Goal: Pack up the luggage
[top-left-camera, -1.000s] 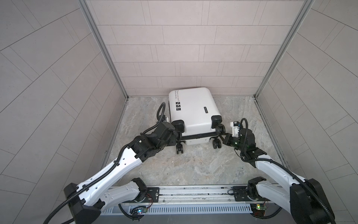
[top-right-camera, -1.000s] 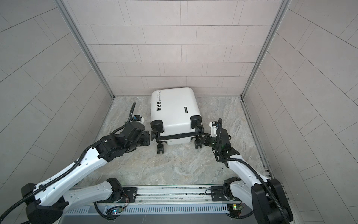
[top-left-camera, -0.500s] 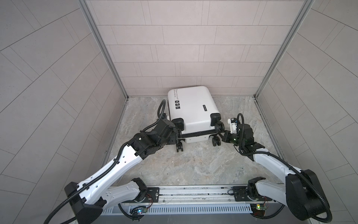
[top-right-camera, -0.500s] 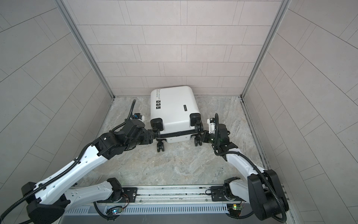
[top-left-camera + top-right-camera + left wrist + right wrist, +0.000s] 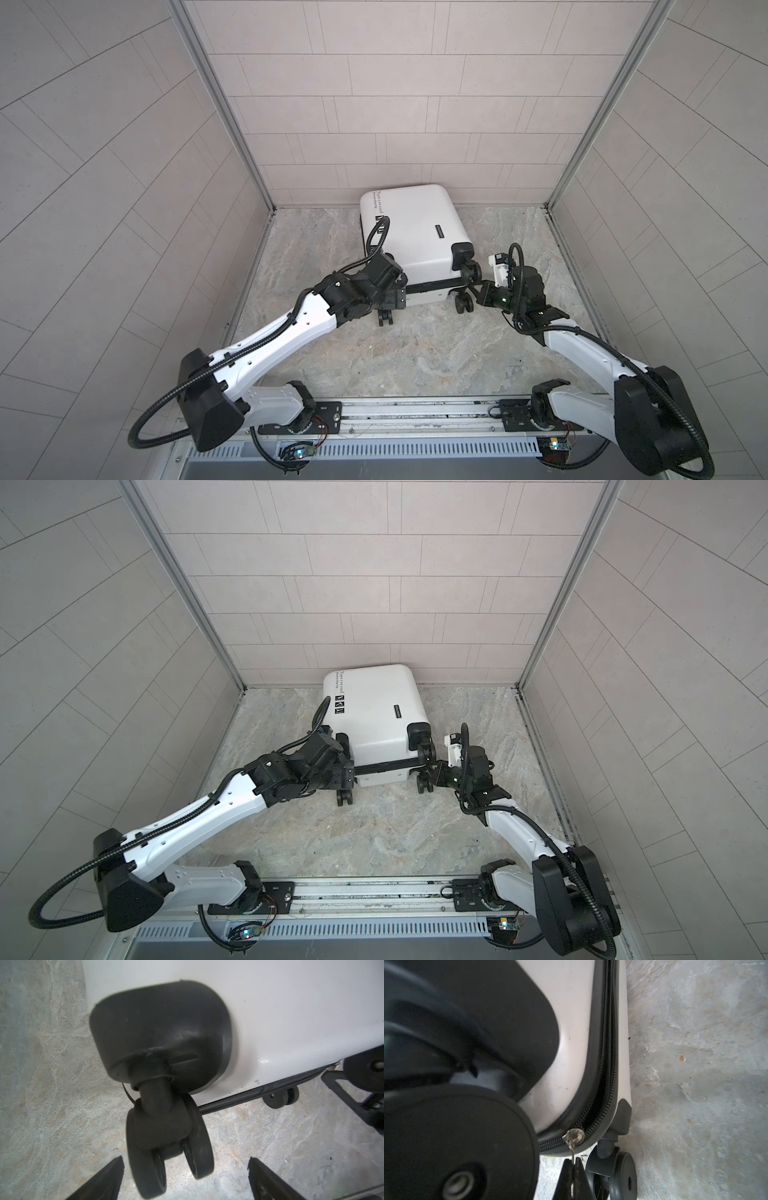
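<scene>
The luggage [image 5: 411,232] [image 5: 374,712], a white hard-shell suitcase with black wheels, lies flat on the floor against the back wall in both top views. My left gripper [image 5: 392,299] [image 5: 186,1164] stands open at its near left corner. Its fingertips [image 5: 116,1169] sit either side of a black double wheel [image 5: 168,1147] without touching it. At the near right corner my right gripper [image 5: 478,291] [image 5: 572,1164] is shut on the metal zipper pull [image 5: 572,1142]. Beyond the slider the zipper [image 5: 606,1043] gapes open along the side. Another wheel [image 5: 623,1176] sits beside the right fingers.
Tiled walls [image 5: 124,187] close in the left, back and right sides. The floor [image 5: 415,353] is stone-patterned. A metal rail [image 5: 415,411] carrying both arm bases runs along the front edge.
My left gripper has opened at the left wheel corner. The luggage has slid slightly toward the back wall and turned a little. My right gripper stayed shut on the zipper pull and moved with it.
</scene>
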Robot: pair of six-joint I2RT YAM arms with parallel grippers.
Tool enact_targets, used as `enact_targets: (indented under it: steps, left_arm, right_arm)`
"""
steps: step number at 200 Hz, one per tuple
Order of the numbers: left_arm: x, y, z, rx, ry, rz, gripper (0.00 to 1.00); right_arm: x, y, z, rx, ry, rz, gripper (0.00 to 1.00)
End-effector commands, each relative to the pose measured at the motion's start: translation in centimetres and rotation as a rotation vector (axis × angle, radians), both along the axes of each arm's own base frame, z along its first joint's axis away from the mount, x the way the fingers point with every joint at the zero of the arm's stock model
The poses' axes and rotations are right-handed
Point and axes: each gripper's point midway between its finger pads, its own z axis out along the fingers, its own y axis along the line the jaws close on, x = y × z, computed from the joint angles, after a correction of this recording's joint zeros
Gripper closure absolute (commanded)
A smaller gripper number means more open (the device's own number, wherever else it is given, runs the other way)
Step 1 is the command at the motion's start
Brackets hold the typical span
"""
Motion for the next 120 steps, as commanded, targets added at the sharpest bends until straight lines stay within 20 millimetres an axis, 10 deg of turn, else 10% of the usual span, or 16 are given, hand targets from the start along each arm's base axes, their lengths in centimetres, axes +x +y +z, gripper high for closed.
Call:
enact_targets:
  steps: [1, 120]
  left_arm:
    - [1.5, -0.1, 1.0, 0.014, -0.051, 0.020, 0.01]
    - [2.8, 0.5, -2.4, 0.058, 0.013, 0.038, 0.52]
  right_arm:
    - [-0.1, 0.3, 0.6, 0.002, -0.024, 0.017, 1.00]
    - [0.5, 0.4, 0.6, 0.005, -0.028, 0.018, 1.00]
